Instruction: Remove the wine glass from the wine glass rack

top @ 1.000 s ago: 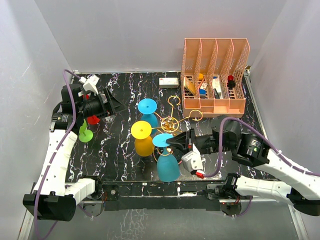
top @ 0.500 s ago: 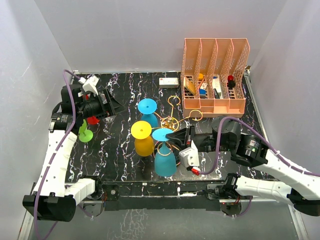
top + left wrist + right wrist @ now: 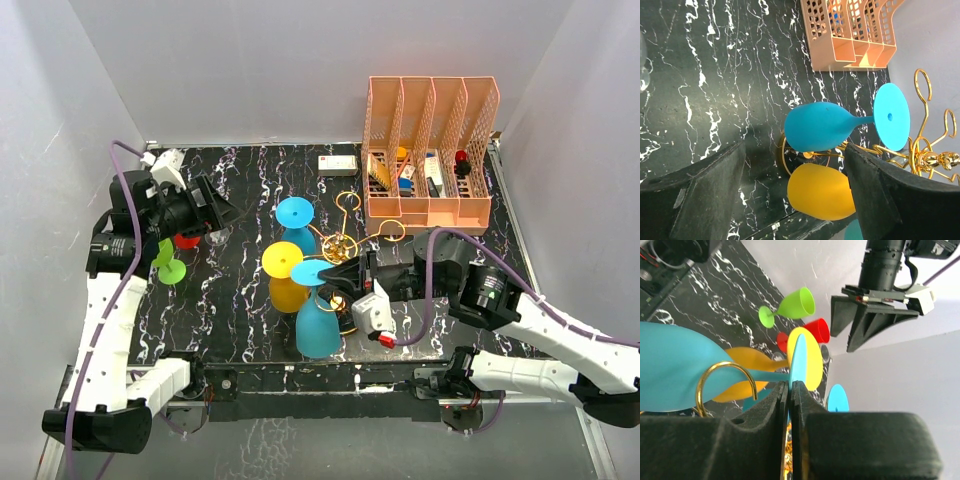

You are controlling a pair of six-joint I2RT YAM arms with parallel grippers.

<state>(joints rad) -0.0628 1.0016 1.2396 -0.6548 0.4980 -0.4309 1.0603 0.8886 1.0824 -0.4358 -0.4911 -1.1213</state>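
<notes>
The right end effector [image 3: 790, 385] is pinched narrow on the thin rim of the foot of the teal wine glass [image 3: 318, 330]. The glass sits bottom centre of the top view, just lower left of the gold wire rack [image 3: 340, 247]. It hangs foot up and bowl down, with its long axis tilted so the bowl leans toward the bottom of the frame, away from the rack's post. In the right wrist view a gold loop arches across the stem; I cannot tell whether the stem is free of it, so the exit likely runs outward along that loop.

The left end effector [image 3: 222, 210] stands wide and empty at upper left, well apart, so the right arm is nearer.

The glasses look like smooth matte plastic: round bowls, slim stems, flat disc feet. A yellow glass [image 3: 288, 292] hangs just beside the teal one, above the black, white-veined counter [image 3: 240, 330].
</notes>
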